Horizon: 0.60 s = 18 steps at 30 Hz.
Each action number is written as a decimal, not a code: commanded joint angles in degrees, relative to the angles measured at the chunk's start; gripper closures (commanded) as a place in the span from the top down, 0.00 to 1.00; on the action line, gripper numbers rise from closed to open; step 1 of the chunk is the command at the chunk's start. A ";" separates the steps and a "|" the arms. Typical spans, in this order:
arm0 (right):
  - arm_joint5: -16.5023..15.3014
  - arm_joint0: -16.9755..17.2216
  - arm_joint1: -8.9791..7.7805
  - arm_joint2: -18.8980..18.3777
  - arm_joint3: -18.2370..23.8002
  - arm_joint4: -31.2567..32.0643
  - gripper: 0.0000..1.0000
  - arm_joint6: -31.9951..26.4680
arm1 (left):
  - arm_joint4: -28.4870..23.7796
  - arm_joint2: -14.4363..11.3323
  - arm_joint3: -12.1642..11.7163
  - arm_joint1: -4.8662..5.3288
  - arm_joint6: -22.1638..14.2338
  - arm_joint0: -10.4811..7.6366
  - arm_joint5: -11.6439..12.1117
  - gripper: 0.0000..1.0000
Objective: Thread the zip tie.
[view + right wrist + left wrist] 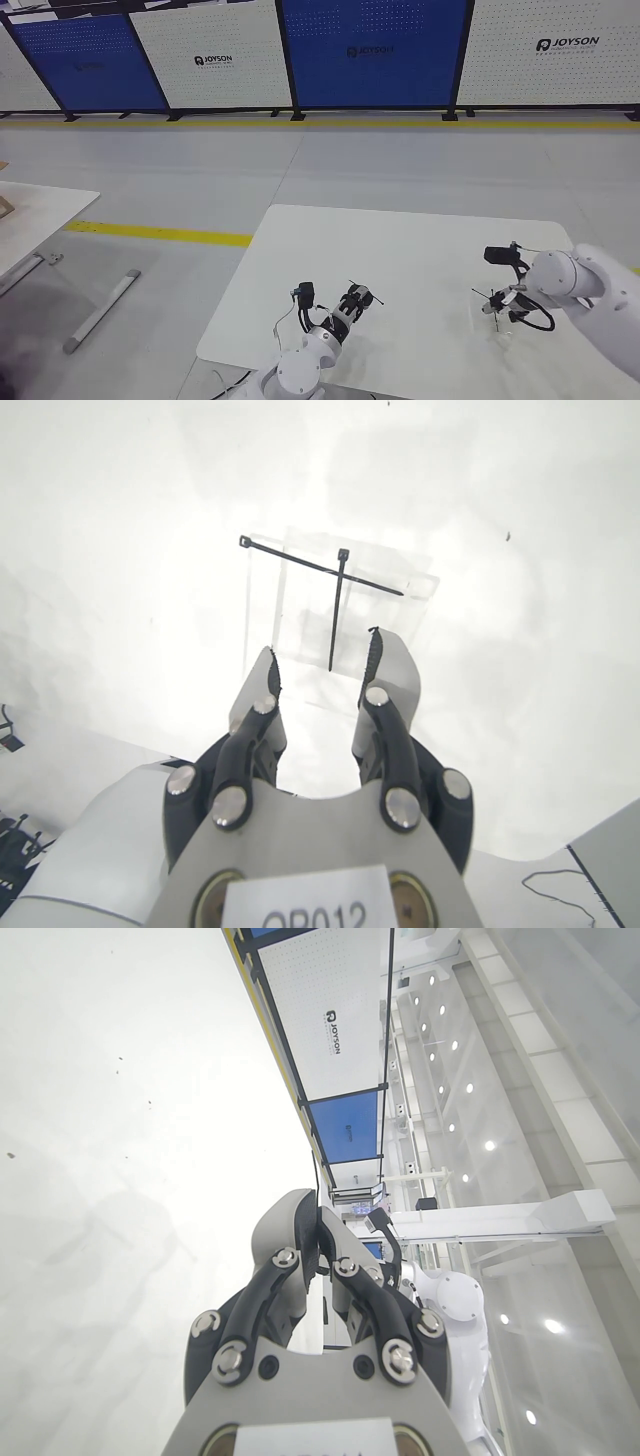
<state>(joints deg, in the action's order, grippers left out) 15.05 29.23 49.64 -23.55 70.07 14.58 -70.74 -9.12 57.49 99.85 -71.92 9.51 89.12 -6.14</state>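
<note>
Toward the left of the white table (420, 250), my left gripper (316, 1208) has its fingers pressed together on a thin black zip tie (315, 1175), whose strip sticks out past the tips. Farther right, my right gripper (323, 645) hangs with fingers spread apart just above a clear box (422, 587). Two spare ties cross at the box, one slanted tie (285, 556) over an upright tie (336, 620).

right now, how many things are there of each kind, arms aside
black zip ties: 3, two crossed on the clear box, one in the left gripper
clear box: 1
total: 4
</note>
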 commanded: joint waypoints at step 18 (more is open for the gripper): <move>0.80 -0.35 4.29 0.05 -6.29 1.86 0.22 -0.53 | 0.00 0.00 0.00 0.00 0.00 0.00 0.00 0.00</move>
<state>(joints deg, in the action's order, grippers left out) 15.82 28.85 53.86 -23.46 63.96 16.30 -71.13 -9.12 57.49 99.85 -71.92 9.51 89.12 -6.14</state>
